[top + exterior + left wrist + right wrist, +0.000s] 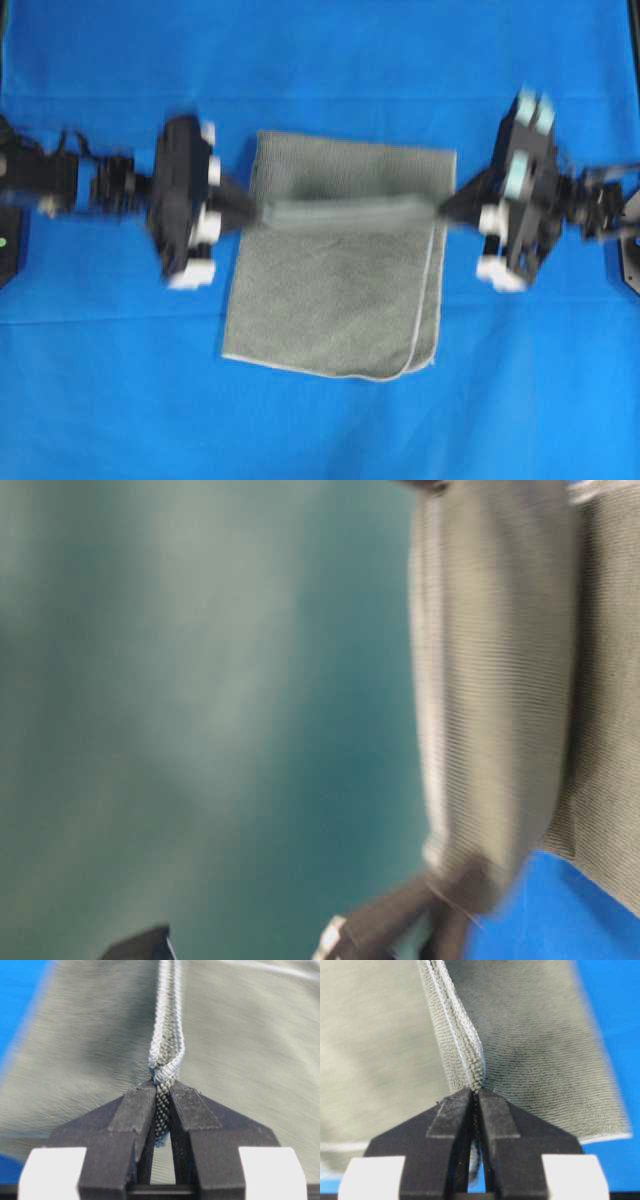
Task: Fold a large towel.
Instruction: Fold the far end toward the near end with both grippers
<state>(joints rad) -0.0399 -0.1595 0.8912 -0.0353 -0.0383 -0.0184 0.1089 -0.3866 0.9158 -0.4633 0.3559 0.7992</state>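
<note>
So you're looking at both arms reaching in from opposite sides and meeting at the towel [340, 290]. Your left claw [162, 1092] is pinching down tight on the pale stitched hem [167, 1025], with the doubled edge running straight away from its tips and grey-green cloth spreading out on either side of it. Your right claw [476, 1091] is doing the same thing on its end, jaws squeezed nearly together on a bunched edge of the towel that's standing up right in front of the tips.

From overhead, the stretch of towel between the two claws is being held up as a taut, pale ridge [345, 213], and the rest of the towel is lying flat on the blue-covered bench [320, 420], part of it beyond that ridge and a larger part on the near side, ending in a rounded corner [420, 362] nearer your right claw.

The table-level view is super blurry; you're only getting a hanging fold of the towel on the right, a dark gripper at the bottom, blue table cover at the lower right and teal haze elsewhere.
</note>
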